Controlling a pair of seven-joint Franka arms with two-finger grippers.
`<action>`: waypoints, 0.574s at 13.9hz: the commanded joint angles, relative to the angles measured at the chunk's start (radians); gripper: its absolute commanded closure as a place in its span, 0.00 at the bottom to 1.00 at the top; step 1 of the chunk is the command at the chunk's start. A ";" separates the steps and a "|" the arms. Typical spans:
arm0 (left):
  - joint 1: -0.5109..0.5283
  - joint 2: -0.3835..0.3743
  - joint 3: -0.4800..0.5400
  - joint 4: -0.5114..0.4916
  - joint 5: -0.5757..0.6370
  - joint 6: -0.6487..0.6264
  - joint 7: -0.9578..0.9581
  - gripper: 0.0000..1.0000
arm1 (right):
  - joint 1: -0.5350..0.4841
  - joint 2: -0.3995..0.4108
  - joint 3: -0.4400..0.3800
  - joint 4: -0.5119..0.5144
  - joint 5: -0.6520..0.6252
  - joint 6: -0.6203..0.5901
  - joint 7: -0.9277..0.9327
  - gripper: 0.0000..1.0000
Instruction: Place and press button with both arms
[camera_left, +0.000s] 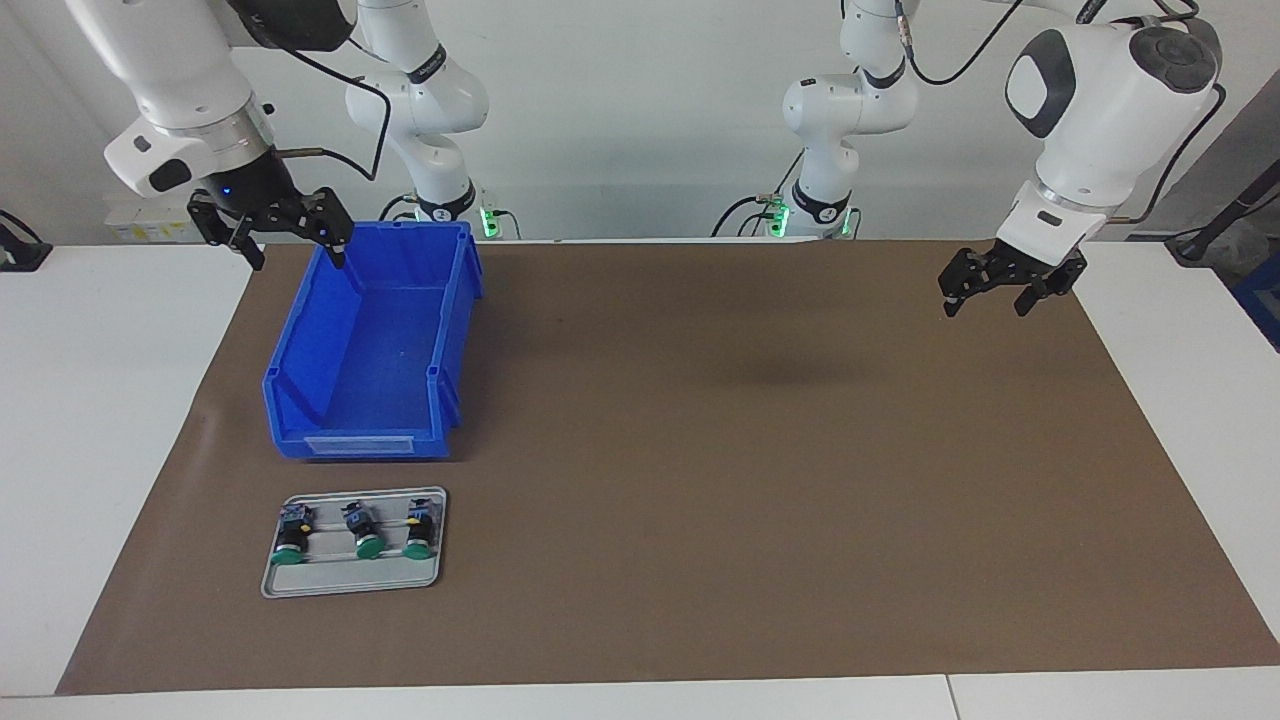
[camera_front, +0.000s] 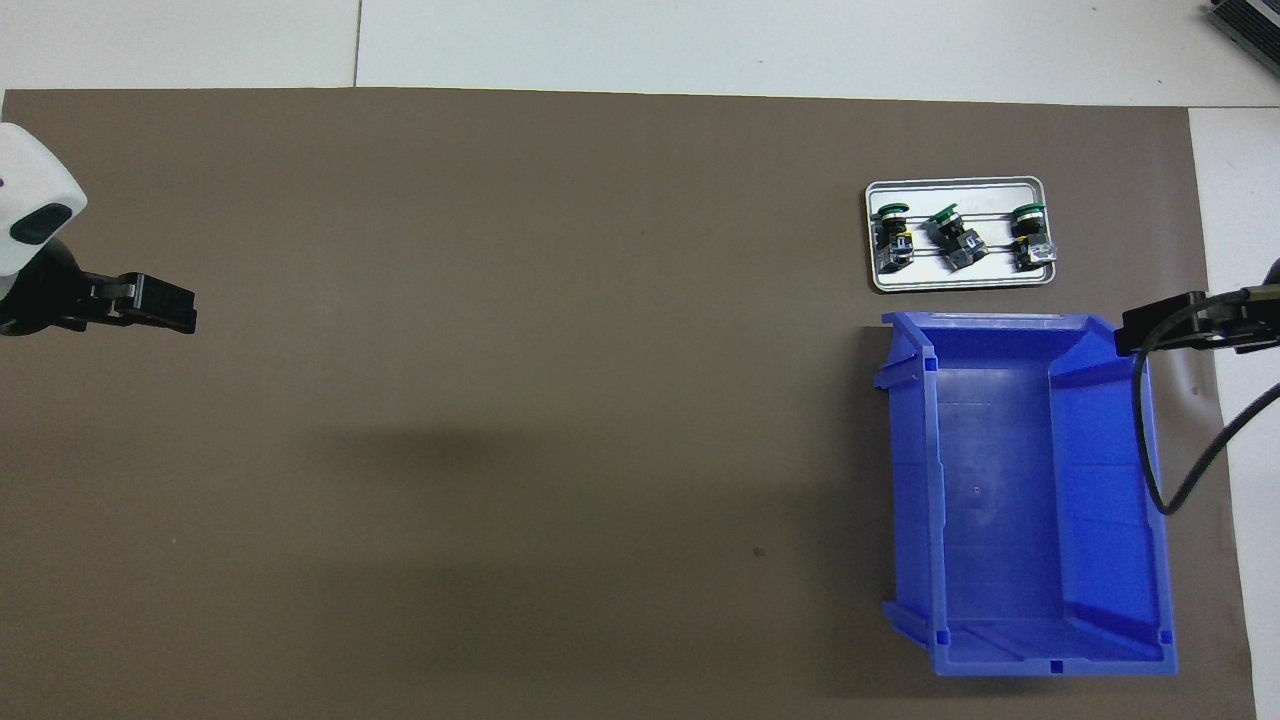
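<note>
1. The right gripper (camera_left: 272, 232) hangs spread wide and empty over the tray-side rim of the blue bin (camera_left: 372, 345); the bin itself is empty.
2. Below those fingers, past the bin, a grey tray (camera_left: 352, 583) holds three green-capped buttons lying on their sides. I cannot tell which is the task's button (camera_left: 363, 531); the middle one, slightly askew, is my guess.
3. My judgement: nothing is picked yet. The right gripper should descend over one button's black body, fingers straddling it, clear of its neighbours.
4. The left gripper (camera_left: 1005, 283) waits spread and empty over bare brown mat (camera_left: 760, 480), well apart from everything.
</note>
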 joint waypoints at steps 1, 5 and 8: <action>0.008 -0.029 -0.006 -0.033 0.011 0.012 -0.006 0.00 | -0.012 -0.021 0.003 -0.027 0.000 0.007 -0.002 0.00; 0.008 -0.029 -0.006 -0.033 0.011 0.011 -0.006 0.00 | -0.010 -0.023 0.003 -0.033 0.000 0.021 0.001 0.00; 0.008 -0.029 -0.006 -0.033 0.011 0.011 -0.006 0.00 | -0.039 -0.006 0.003 -0.082 0.004 0.172 -0.030 0.00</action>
